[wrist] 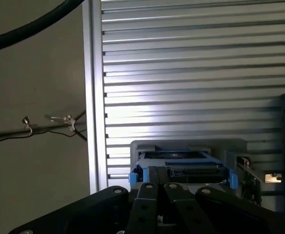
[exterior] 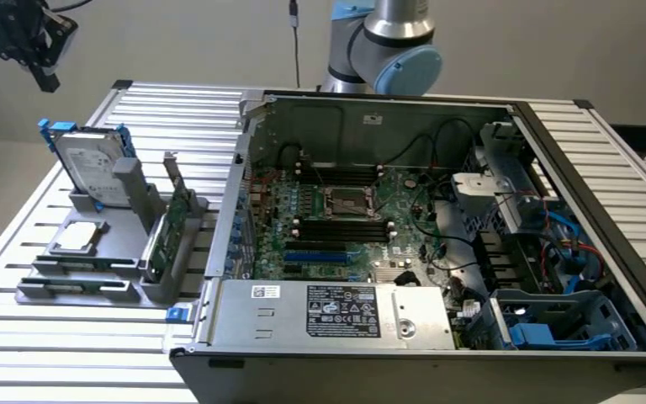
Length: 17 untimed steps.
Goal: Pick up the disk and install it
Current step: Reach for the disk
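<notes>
Silver arm, pale-blue joint cap; black claw, visible screws.

No word, brand or number could be read anywhere. The disk, the thing nearest the gripper and standing on edge beneath it in a grey holder, carried a white label on its face, but the print was too fine to make out. Well apart from the gripper, on the far side of the holder, the power supply of the open computer case bore a black label crowded with white lines and small round symbols, none legible. Just beside that label sat a small white sticker, also illegible.
</notes>
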### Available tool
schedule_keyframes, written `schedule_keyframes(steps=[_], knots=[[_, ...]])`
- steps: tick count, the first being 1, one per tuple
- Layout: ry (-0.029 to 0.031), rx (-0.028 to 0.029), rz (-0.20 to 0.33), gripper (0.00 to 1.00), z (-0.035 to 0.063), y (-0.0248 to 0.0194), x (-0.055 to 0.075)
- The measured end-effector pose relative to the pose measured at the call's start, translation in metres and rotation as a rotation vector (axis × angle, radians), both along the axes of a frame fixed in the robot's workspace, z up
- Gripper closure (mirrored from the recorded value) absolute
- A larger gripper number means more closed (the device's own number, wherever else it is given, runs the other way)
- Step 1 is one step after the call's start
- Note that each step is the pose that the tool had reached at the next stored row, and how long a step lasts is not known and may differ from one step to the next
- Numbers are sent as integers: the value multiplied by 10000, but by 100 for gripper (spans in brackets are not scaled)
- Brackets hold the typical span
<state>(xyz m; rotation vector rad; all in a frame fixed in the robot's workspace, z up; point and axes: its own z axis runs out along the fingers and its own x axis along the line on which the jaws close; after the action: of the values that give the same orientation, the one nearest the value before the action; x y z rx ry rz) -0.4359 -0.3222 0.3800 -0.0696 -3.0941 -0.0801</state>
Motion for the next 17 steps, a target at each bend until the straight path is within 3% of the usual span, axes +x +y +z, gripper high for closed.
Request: schedule_keyframes(steps=[3, 4, 6, 7, 10, 12, 14, 17], knots=[[1, -382, 87, 89, -7, 18, 0], [0, -476, 114, 89, -12, 23, 0], [-25, -607, 186, 89, -20, 30, 0], [-76, -655, 236, 89, -23, 33, -1], [-316, -738, 359, 89, -36, 42, -3], [-427, -746, 382, 89, -59, 44, -25], [-476, -744, 381, 89, -85, 44, -43], [-481, -745, 382, 89, -88, 44, -46]])
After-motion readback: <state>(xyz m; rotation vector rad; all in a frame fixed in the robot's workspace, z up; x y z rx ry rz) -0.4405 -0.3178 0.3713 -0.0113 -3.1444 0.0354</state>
